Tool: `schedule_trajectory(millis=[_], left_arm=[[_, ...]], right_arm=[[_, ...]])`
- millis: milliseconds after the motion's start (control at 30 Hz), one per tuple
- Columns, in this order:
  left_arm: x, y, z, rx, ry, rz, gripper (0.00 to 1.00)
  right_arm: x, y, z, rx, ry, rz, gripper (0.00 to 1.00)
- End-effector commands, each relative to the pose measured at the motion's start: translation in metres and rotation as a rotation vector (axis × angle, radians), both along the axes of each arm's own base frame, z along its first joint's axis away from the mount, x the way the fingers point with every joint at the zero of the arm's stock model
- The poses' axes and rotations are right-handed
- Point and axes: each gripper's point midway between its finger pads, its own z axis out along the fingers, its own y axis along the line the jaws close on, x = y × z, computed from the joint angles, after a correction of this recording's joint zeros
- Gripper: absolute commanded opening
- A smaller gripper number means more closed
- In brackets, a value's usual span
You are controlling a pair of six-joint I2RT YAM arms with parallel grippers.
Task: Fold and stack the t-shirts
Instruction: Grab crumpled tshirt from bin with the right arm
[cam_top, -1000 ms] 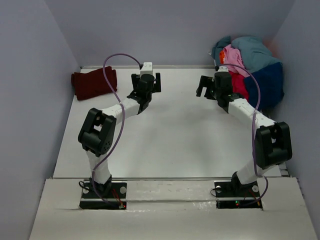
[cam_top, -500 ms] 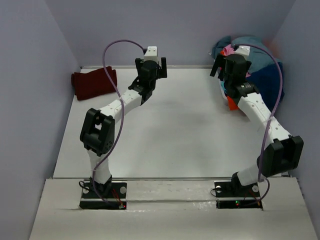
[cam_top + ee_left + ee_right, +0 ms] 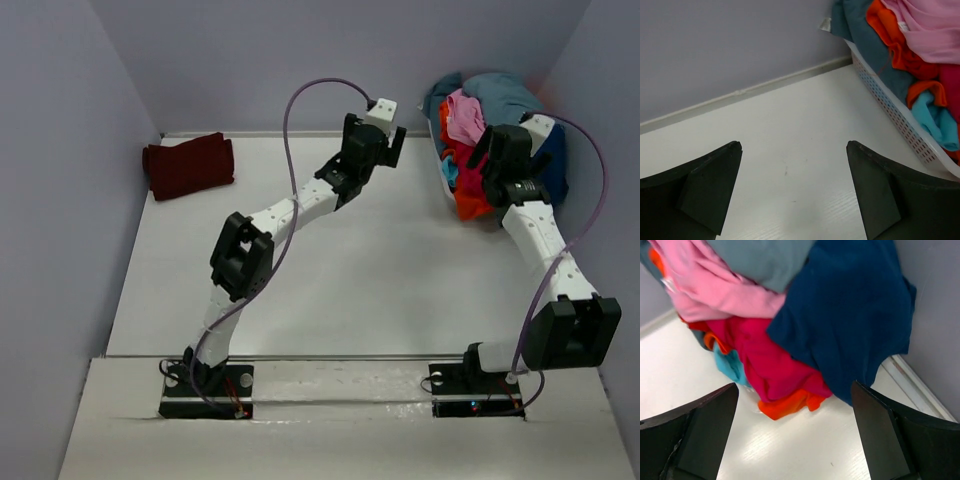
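Note:
A pile of unfolded t-shirts (image 3: 478, 118) fills a white basket (image 3: 890, 107) in the back right corner. In the right wrist view I see a navy one (image 3: 850, 315), a pink one (image 3: 715, 295), a magenta-red one (image 3: 770, 360) and an orange one (image 3: 790, 405). A dark maroon t-shirt (image 3: 188, 166) lies folded at the back left. My left gripper (image 3: 375, 140) hovers open over bare table just left of the basket, nothing between its fingers (image 3: 705, 190). The right gripper (image 3: 500, 150) hangs open at the near edge of the pile, holding nothing (image 3: 794, 387).
Grey walls close the table at the back and on both sides. The basket's mesh wall runs diagonally close to my left gripper's right finger (image 3: 880, 195). A white ledge (image 3: 912, 385) runs along the right wall behind the navy cloth.
My left arm has swung from the back left to the right, towards the basket. The right gripper has moved right and back onto the pile's near edge. Both stayed open.

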Motion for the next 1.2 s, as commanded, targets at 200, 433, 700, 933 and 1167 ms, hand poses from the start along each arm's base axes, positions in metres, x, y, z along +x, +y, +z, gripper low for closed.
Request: schedule_trajectory(millis=[200,433,700,933,1167], left_arm=[[-0.02,-0.028,0.034,-0.075,-0.044,-0.067,0.99],[-0.027,-0.036,0.034,-0.115,-0.032,-0.091,0.99],[-0.045,-0.023,0.023,-0.094,-0.046,-0.089,0.99],[-0.057,-0.021,0.027,-0.097,-0.053,-0.111,0.99],[-0.05,-0.019,0.039,-0.054,-0.096,-0.091,0.99]], right_arm=[[0.003,-0.014,-0.054,0.069,0.132,-0.082,1.0],[-0.006,-0.028,-0.027,0.019,0.113,-0.164,1.0],[-0.03,-0.037,-0.029,0.018,0.053,-0.194,1.0],[-0.003,-0.052,-0.04,0.063,0.092,-0.198,0.99],[0.03,-0.047,-0.028,0.099,0.064,-0.159,0.99]])
